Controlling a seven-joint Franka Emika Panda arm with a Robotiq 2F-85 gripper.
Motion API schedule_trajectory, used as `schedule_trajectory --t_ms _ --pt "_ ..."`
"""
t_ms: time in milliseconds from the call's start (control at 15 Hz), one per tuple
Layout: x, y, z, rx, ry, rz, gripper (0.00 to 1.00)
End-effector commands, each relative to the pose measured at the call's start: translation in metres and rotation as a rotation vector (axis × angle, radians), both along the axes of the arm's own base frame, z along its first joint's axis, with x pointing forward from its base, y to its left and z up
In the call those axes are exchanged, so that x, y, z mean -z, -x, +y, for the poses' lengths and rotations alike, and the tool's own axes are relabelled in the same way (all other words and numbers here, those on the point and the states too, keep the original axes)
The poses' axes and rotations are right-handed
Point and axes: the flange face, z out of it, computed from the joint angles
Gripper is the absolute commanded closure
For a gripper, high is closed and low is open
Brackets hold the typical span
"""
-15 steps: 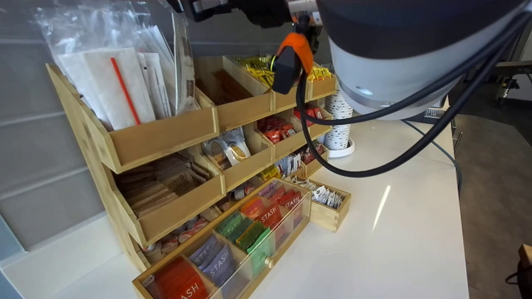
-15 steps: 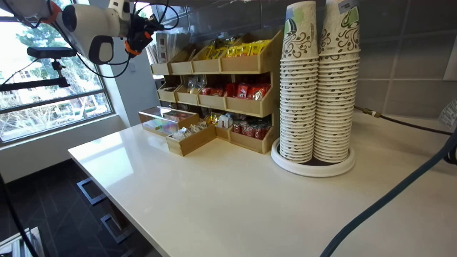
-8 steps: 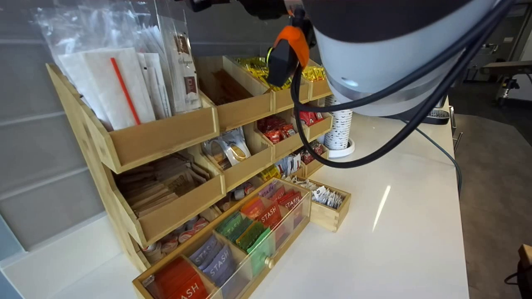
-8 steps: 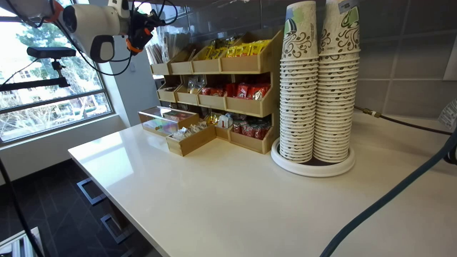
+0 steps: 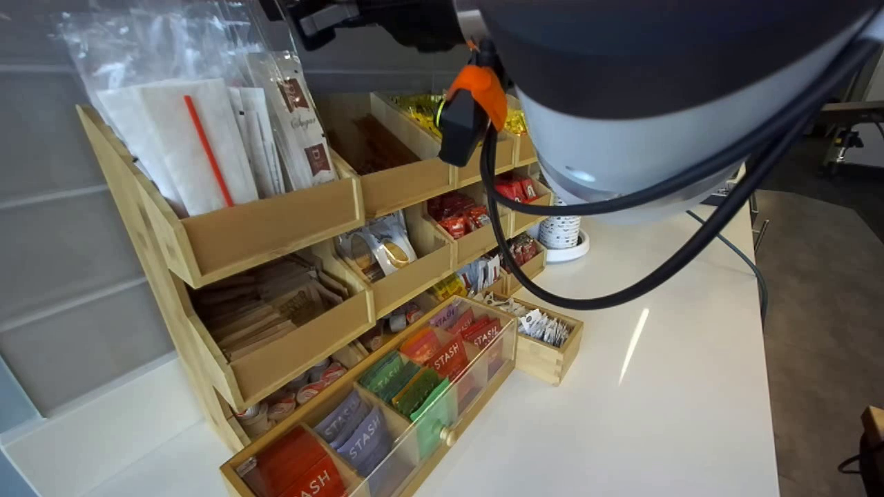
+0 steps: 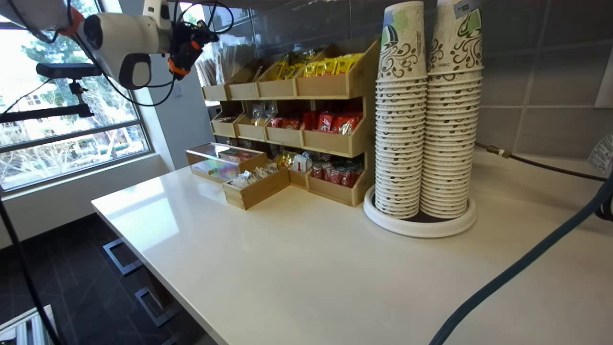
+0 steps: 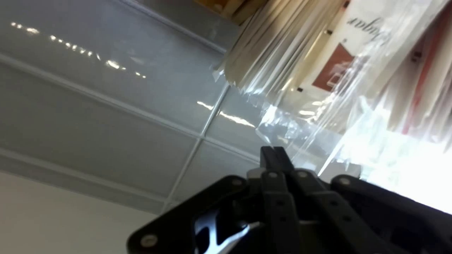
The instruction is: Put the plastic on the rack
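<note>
A clear plastic sleeve (image 5: 300, 124) with printed sugar packets leans in the top bin of the wooden rack (image 5: 273, 231), beside another clear bag (image 5: 179, 138) of white packets with a red stick. The rack also shows in an exterior view (image 6: 321, 87). In the wrist view, my gripper (image 7: 272, 149) has its fingers together, and a corner of the clear plastic (image 7: 282, 123) runs to the fingertips, so it looks pinched there. The packets (image 7: 335, 63) lie beyond the tips. In an exterior view the gripper is partly cut off at the top edge.
A tea box (image 5: 449, 438) with a clear lid and a small wooden box (image 5: 545, 362) of packets stand before the rack. Tall cup stacks (image 6: 402, 143) stand on a white round tray (image 6: 421, 232). The grey tiled wall (image 7: 116, 148) is close behind the gripper.
The sugar sleeve has turned to show its printed face and now tilts to the left, its lower end in the bin. The gripper and arm have shifted slightly left in an exterior view.
</note>
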Motion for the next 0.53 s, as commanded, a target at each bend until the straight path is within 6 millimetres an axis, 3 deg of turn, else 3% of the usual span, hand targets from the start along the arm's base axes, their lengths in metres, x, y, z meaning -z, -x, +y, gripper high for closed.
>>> schedule_trajectory --t_ms 0,267,333,467 --pt "-0.0007 -0.0057 0.0019 0.011 0.031 -0.005 1.0" --pt "-0.0003 -0.0066 -0.0001 0.015 0.047 -0.006 1.0" --pt "0.0004 -0.0068 -0.0002 0.014 0.05 -0.004 0.74" --pt "0.0012 -0.007 0.0 0.011 0.06 -0.001 0.67"
